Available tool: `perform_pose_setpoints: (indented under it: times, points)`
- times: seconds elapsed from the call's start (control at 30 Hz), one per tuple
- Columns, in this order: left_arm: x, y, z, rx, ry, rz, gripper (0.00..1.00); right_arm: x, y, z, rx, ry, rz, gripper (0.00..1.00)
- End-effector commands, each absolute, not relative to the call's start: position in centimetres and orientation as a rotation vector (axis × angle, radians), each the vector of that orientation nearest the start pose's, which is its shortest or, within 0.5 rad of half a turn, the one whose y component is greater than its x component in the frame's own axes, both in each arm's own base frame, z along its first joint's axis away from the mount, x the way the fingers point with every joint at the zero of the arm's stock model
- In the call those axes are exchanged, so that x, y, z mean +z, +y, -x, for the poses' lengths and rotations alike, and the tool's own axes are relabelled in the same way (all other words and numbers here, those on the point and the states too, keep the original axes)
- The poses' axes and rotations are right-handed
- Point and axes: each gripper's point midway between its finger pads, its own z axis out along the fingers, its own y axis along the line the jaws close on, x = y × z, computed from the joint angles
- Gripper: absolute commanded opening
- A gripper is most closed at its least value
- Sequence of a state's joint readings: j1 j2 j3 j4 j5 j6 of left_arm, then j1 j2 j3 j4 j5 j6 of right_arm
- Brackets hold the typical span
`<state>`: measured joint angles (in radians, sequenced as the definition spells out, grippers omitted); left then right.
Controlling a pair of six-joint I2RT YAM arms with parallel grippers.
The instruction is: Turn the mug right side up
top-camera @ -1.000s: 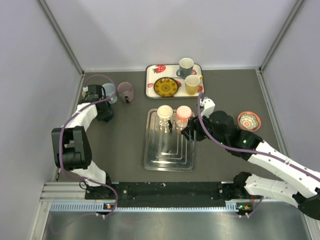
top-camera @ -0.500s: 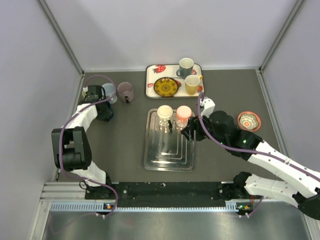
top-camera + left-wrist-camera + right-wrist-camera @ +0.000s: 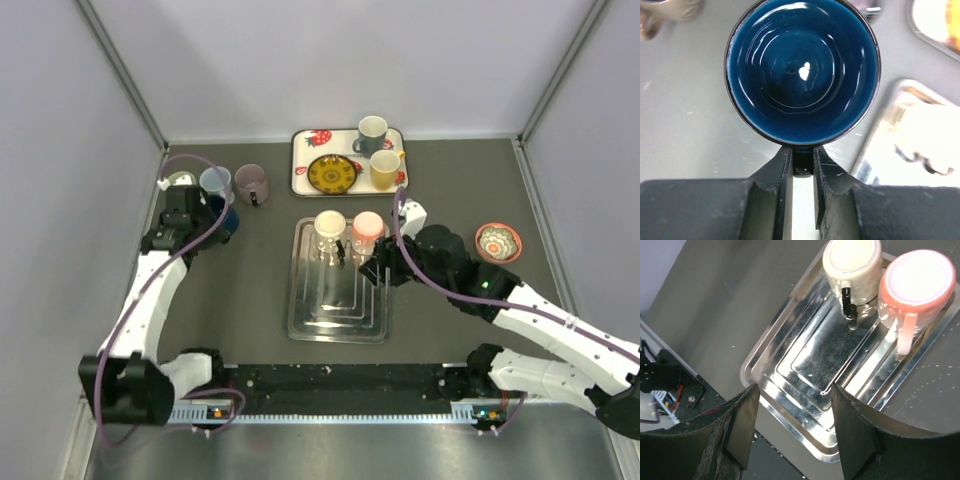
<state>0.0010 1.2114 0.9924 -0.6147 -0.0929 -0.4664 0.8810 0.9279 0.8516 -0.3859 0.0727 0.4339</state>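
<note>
At the far left of the table, the left gripper is pinched tight on the handle of the blue mug. The mug's mouth faces the wrist camera, so I think the turn is partway done. Next, it should stand the mug on its bottom, then let go. The right gripper hangs partly open over the tray, holding nothing.

L arm: elbow swung toward 6 o'clock, forearm now stretched out | L gripper: jaws narrowed onto handle of blue mug | blue mug: shifted slightly toward 2 o'clock | R gripper: crept slightly toward 7 o'clock
</note>
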Motion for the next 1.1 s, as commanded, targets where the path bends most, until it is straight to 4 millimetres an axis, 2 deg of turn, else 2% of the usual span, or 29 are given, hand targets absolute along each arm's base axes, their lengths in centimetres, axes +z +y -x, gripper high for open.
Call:
perform_pose_setpoints:
  times: [0.0, 0.03, 0.07, 0.1, 0.13, 0.17, 0.23, 0.27, 0.3, 0.33, 0.37, 0.4, 0.5, 0.53, 0.57, 0.6, 0.63, 0.7, 0.87, 1.07]
  points:
    - [25.0, -6.4, -30.7, -0.462, 2.056, 0.466, 0.0, 25.7, 26.7, -19.4, 0.904, 1.996, 0.387, 0.59]
    - [26.1, -8.2, -30.0, -0.582, 2.029, 0.451, 0.0, 26.2, 27.0, -19.6, 0.923, 1.975, 0.372, 0.59]
    - [28.9, -9.2, -29.3, -0.668, 1.925, 0.407, 0.0, 26.6, 27.4, -19.2, 0.972, 1.975, 0.36, 0.59]
    - [29.0, -10.8, -28.4, -0.746, 1.916, 0.368, 0.0, 26.7, 27.7, -18.9, 1.007, 1.971, 0.357, 0.59]
    - [30.1, -12.3, -27.5, -0.853, 1.888, 0.348, 0.0, 27.6, 28.1, -18.9, 1.052, 1.932, 0.343, 0.6]
    - [32.0, -13.2, -26.6, -0.93, 1.815, 0.298, 0.0, 28.0, 28.5, -18.6, 1.104, 1.926, 0.315, 0.63]
    - [32.9, -15.0, -25.2, -1.082, 1.763, 0.283, 0.0, 28.6, 29.0, -17.8, 1.202, 1.889, 0.305, 0.66]
    - [32.7, -16.0, -23.7, -1.177, 1.746, 0.243, 0.0, 30.4, 29.4, -17.7, 1.291, 1.821, 0.266, 0.74]
    - [34.8, -16.5, -23.3, -1.247, 1.637, 0.202, 0.0, 29.9, 29.7, -17.0, 1.358, 1.815, 0.279, 0.76]
    - [35.6, -17.1, -22.6, -1.334, 1.601, 0.214, 0.0, 30.4, 29.9, -16.6, 1.42, 1.783, 0.275, 0.77]
    - [36.7, -17.4, -21.5, -1.387, 1.543, 0.174, 0.0, 32.8, 30.2, -16.3, 1.536, 1.677, 0.248, 0.78]
    - [37.0, -17.8, -21.0, -1.432, 1.49, 0.148, 0.0, 31.9, 30.4, -15.5, 1.603, 1.684, 0.265, 0.79]
    - [37.3, -18.8, -19.7, -1.529, 1.45, 0.14, 0.0, 33.0, 30.8, -15.0, 1.766, 1.588, 0.243, 0.79]
    - [38.0, -19.0, -19.3, -1.564, 1.417, 0.128, 0.0, 33.2, 30.9, -14.9, 1.793, 1.572, 0.24, 0.79]
    - [37.8, -19.3, -19.0, -1.589, 1.416, 0.126, 0.0, 32.5, 31.4, -14.8, 1.828, 1.598, 0.233, 0.78]
    - [38.1, -19.5, -18.8, -1.609, 1.398, 0.125, 0.0, 33.3, 31.5, -14.7, 1.855, 1.553, 0.245, 0.77]
    - [38.9, -19.6, -18.4, -1.643, 1.364, 0.113, 0.0, 33.3, 31.7, -14.8, 1.869, 1.55, 0.244, 0.77]
    - [39.1, -20.3, -18.0, -1.682, 1.362, 0.095, 0.0, 33.8, 32.0, -14.8, 1.916, 1.504, 0.243, 0.75]
    - [39.1, -21.5, -17.2, -1.74, 1.38, 0.052, 0.0, 34.6, 32.8, -15.6, 1.936, 1.467, 0.244, 0.73]
    - [38.2, -22.5, -16.7, -1.771, 1.427, 0.039, 0.0, 35.6, 33.6, -16.3, 1.906, 1.445, 0.275, 0.71]
